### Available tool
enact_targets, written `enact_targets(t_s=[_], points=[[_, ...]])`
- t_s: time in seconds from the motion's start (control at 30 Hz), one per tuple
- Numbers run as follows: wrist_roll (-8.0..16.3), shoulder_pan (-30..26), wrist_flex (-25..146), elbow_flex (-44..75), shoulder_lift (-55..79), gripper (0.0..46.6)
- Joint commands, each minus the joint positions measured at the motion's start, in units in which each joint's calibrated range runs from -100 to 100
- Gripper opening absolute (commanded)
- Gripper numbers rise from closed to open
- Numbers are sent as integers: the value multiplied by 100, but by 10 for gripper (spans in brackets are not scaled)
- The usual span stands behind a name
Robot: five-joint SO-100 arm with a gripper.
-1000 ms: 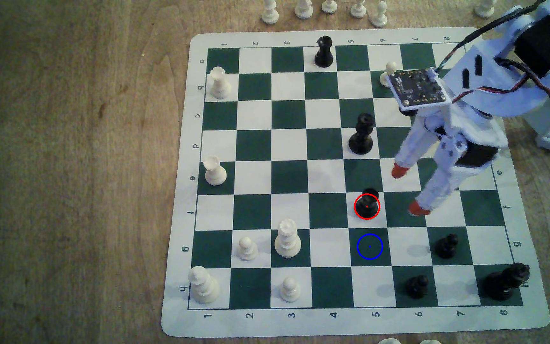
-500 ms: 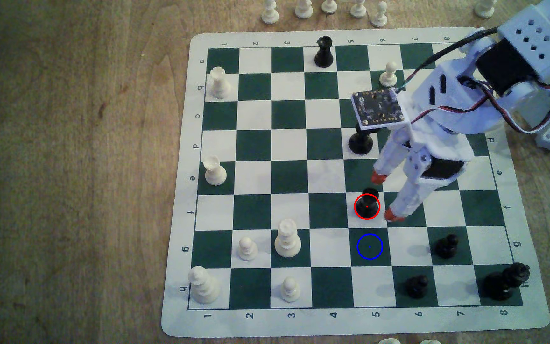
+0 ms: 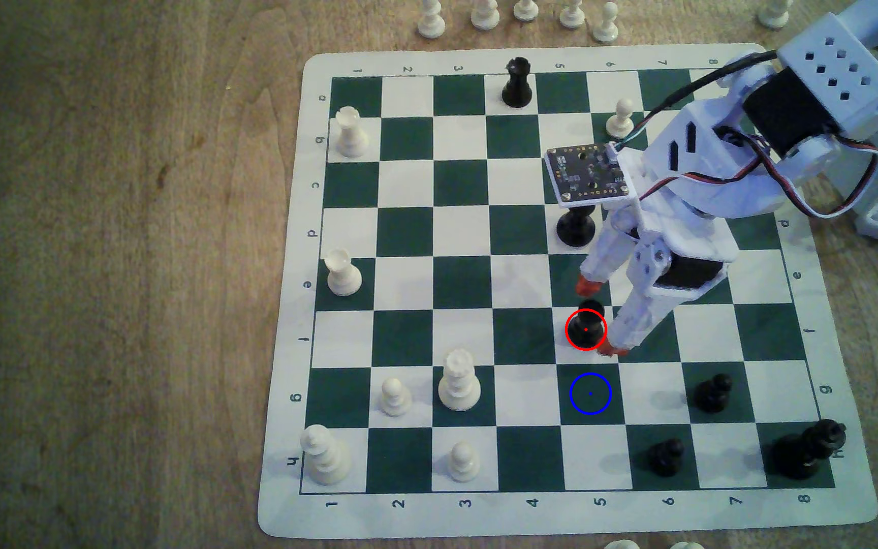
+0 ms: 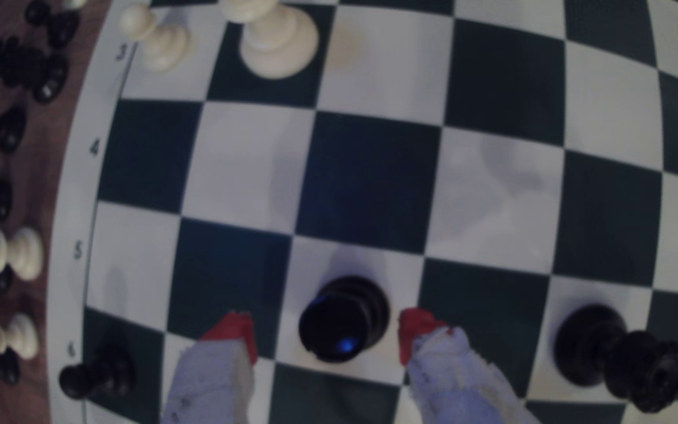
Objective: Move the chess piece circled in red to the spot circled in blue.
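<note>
The work surface is a wooden table (image 3: 109, 264) with a light brown, visible grain and several darker knots. A vinyl chessboard mat (image 3: 289, 327) with green and white squares and a pale border lies flat on it; the border carries printed numbers and letters. A row of white spare pieces (image 3: 518, 16) stands on the wood beyond the mat's far edge. Lighting is soft and even, casting faint shadows. No walls, floor or windows can be made out.

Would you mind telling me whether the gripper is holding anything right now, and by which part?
Nothing is held: the gripper is open, its red tips either side of the black rook with gaps showing.
</note>
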State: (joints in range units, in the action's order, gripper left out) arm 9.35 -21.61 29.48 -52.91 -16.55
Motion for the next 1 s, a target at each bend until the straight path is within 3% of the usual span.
enact_targets(t_s=[0.0, 0.17, 0.33, 0.83, 0.97], points=[[15, -18, -164, 477, 50, 181], [24, -33, -172, 495, 84, 166], [29, -25, -180, 505, 110, 118], [88, -96, -254, 613, 220, 120], [73, -135, -229, 622, 229, 37]])
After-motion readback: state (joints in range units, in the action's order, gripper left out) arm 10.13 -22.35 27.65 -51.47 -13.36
